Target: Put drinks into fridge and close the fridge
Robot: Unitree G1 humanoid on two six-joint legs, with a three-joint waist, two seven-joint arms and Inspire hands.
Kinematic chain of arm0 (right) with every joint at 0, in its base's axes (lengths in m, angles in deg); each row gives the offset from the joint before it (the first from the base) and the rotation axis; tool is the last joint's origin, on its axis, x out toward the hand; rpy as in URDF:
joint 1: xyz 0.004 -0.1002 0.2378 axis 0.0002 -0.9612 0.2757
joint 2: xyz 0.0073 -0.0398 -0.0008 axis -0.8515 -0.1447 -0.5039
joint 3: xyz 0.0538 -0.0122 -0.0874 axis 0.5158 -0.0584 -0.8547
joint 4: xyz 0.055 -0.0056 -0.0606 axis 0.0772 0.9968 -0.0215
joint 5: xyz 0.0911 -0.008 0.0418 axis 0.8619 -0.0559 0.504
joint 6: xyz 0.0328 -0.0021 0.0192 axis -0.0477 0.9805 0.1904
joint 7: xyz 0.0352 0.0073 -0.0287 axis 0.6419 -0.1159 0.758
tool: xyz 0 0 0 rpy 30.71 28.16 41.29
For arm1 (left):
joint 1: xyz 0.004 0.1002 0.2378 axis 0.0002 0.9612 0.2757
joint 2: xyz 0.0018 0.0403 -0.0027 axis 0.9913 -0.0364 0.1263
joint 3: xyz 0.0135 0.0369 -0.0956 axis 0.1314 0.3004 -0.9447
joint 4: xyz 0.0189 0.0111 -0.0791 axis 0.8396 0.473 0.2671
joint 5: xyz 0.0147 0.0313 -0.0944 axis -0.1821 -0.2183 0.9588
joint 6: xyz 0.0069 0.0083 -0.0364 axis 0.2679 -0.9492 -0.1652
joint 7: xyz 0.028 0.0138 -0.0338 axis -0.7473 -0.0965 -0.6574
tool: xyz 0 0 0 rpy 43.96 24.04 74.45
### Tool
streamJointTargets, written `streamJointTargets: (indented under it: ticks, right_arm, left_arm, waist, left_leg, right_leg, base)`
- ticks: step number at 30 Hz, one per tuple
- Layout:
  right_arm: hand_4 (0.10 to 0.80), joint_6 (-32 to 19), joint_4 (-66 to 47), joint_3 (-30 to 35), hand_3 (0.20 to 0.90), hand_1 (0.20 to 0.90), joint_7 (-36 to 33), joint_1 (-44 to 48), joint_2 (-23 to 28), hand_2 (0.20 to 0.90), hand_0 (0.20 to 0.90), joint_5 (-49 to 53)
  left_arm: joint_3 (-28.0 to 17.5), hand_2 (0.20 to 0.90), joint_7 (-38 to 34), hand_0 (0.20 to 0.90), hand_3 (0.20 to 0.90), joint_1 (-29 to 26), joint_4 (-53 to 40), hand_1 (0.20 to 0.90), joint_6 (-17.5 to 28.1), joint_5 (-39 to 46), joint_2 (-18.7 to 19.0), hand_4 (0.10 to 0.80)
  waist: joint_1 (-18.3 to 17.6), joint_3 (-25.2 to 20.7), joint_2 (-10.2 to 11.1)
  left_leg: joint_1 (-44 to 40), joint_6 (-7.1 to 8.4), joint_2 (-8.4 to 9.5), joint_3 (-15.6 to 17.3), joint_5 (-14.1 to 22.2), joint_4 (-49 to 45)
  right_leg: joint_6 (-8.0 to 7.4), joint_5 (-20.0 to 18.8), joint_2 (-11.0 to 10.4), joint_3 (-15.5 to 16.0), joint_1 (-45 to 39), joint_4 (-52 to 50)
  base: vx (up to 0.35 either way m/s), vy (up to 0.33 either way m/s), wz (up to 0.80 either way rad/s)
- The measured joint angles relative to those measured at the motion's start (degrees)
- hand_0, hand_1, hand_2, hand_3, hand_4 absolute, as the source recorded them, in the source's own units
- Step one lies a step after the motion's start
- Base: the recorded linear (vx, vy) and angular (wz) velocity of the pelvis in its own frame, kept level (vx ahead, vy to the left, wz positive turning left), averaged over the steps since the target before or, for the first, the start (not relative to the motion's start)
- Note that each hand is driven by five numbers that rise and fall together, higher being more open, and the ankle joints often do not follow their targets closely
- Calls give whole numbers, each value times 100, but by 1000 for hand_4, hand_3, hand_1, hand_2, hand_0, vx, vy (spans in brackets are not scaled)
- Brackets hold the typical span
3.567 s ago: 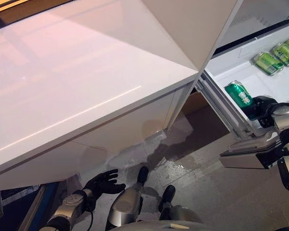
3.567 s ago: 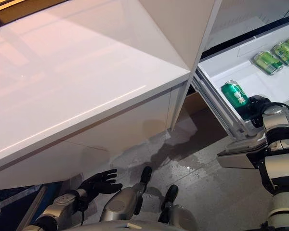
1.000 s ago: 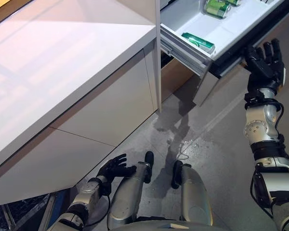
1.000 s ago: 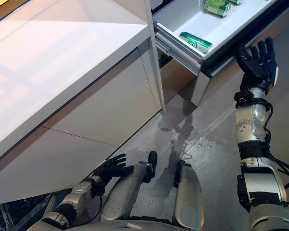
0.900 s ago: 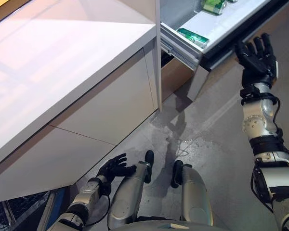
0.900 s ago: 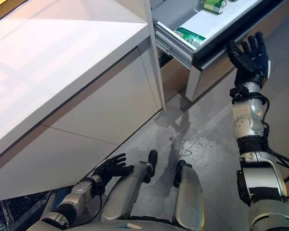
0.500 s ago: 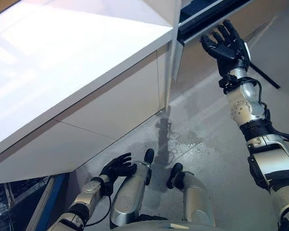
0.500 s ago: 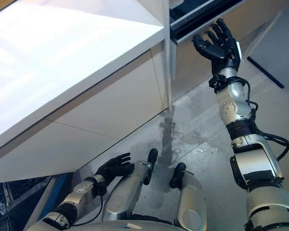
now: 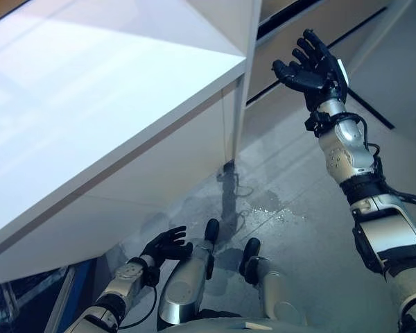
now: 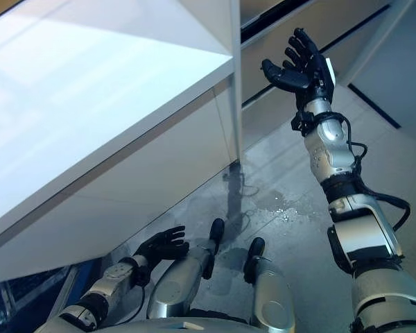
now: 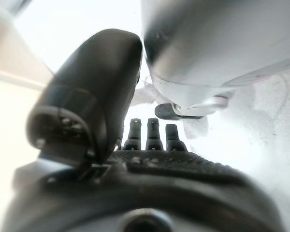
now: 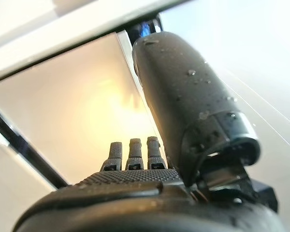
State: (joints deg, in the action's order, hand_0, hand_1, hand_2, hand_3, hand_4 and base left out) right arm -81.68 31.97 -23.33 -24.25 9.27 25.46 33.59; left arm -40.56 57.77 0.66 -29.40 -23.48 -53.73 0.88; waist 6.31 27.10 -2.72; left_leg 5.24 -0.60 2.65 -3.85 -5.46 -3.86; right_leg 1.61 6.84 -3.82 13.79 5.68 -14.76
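Note:
The fridge drawer's tan front (image 10: 252,76) stands shut, with dark gaps above and below it, beside the white upright panel (image 9: 243,69). My right hand (image 9: 312,69) is raised in front of that drawer front, open, fingers spread and straight, holding nothing. In the right wrist view its fingers (image 12: 133,154) point at the tan front (image 12: 63,96), a little apart from it. My left hand (image 9: 163,244) hangs low near the floor, open and empty; its fingers (image 11: 150,133) are straight in the left wrist view.
A long white counter (image 9: 111,90) fills the left and overhangs white cabinet fronts (image 9: 173,166). The grey floor has a wet patch (image 9: 263,205) below the fridge. A blue object (image 9: 55,309) lies at the lower left.
The drawer with the green cans has gone from open to shut. My right hand followed its front inward and now stands a little off it. The camera has shifted too.

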Motion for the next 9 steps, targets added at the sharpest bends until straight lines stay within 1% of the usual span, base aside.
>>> streamJointTargets:
  ticks: [1,3,5,6,8,9]
  right_arm:
    - [800,89,-87,44,900,900,81,-394,-81,900,900,-5]
    - [800,216,-229,143,900,900,131,-1199,-219,900,900,-41]
    - [800,293,-227,337,900,900,236,-2114,-560,900,900,-227]
    - [800,361,-188,330,900,900,355,-2645,-695,900,900,-323]
    - [800,591,319,296,900,900,673,-3515,-1035,900,900,-684]
    - [800,711,620,270,900,900,776,-3781,-1144,900,900,-888]
  left_arm:
    - [-25,900,24,900,900,104,0,900,-56,-3,42,800]
    - [-151,900,40,900,900,257,-6,900,-98,-4,31,800]
    - [-225,900,68,900,900,414,-7,900,-117,-3,22,800]
    - [-236,900,74,900,900,513,-1,900,-119,-4,2,800]
    - [-467,900,84,900,900,722,85,900,-114,-3,-104,800]
    - [-510,900,84,900,900,755,175,900,-112,-4,-138,800]
  waist:
    - [-121,-182,88]
    - [-200,-404,200]
    - [-313,-564,303]
    - [-391,-764,337]
    - [-501,-1077,374]
    - [-530,-1230,367]
  left_leg:
    - [-34,-20,-10,59,-4,113]
    - [-225,-42,-48,226,-22,322]
    - [-534,-43,-58,333,-20,510]
    - [-630,-51,-67,379,-9,638]
    - [-910,-53,-87,536,-8,857]
    - [-949,-44,-96,573,9,892]
  right_leg:
    - [-32,-58,32,-73,-30,156]
    - [-70,-193,101,-175,-243,526]
    - [-109,-267,141,-237,-589,862]
    - [-113,-278,162,-248,-663,989]
    - [-130,-314,209,-329,-923,1229]
    - [-130,-324,225,-367,-972,1295]
  base:
    - [25,-8,-36]
    - [32,-10,-33]
    - [48,-4,-20]
    - [46,-3,-10]
    - [19,-6,-21]
    - [4,-6,-18]
